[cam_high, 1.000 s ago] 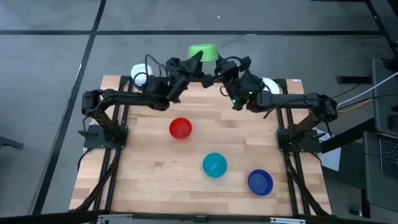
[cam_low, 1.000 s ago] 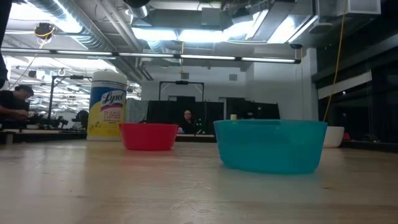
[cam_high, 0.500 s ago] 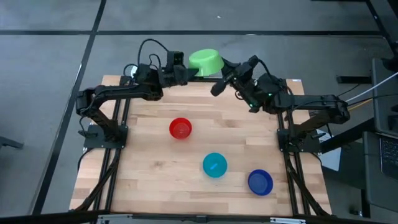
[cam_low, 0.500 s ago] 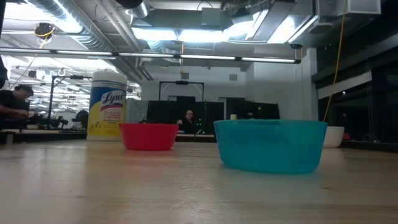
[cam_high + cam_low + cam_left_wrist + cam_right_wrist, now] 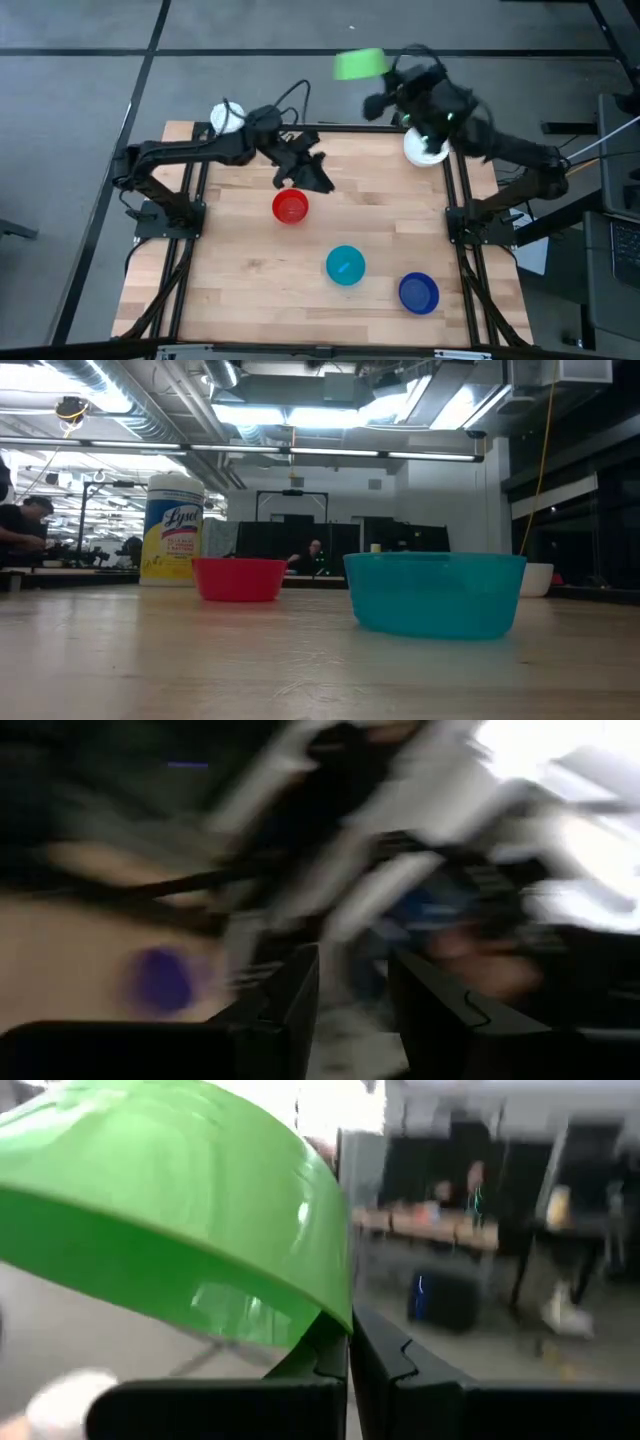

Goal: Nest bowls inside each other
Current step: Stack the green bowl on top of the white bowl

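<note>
The green bowl (image 5: pixel 358 64) hangs in the air past the table's far edge, with my right gripper (image 5: pixel 350 1355) shut on it. My left gripper (image 5: pixel 318 180) stands open well above and behind the red bowl (image 5: pixel 291 207), touching nothing. The red bowl, the teal bowl (image 5: pixel 345 265) and the dark blue bowl (image 5: pixel 418 292) rest on their bases on the wooden table. A white bowl (image 5: pixel 425 148) sits at the far right corner. Neither gripper shows in the low view. My right gripper pinches the green bowl's rim (image 5: pixel 322 1323) between its two fingers, at one spot on the edge. The fingers point about level, toward the left. The bowl is lifted clear and tilted, its outer wall (image 5: pixel 170 1210) turned toward the wrist camera.
A white-capped jar with a yellow label (image 5: pixel 173 528) stands at the table's far left corner. The near left of the wooden table (image 5: pixel 230 280) is bare. People sit at desks in the room beyond.
My left gripper has drawn away from the green bowl, swung toward the table's near side and sunk over the red bowl. My right gripper has carried the green bowl up, toward the far edge and to the right. The bowls on the table have kept still.
</note>
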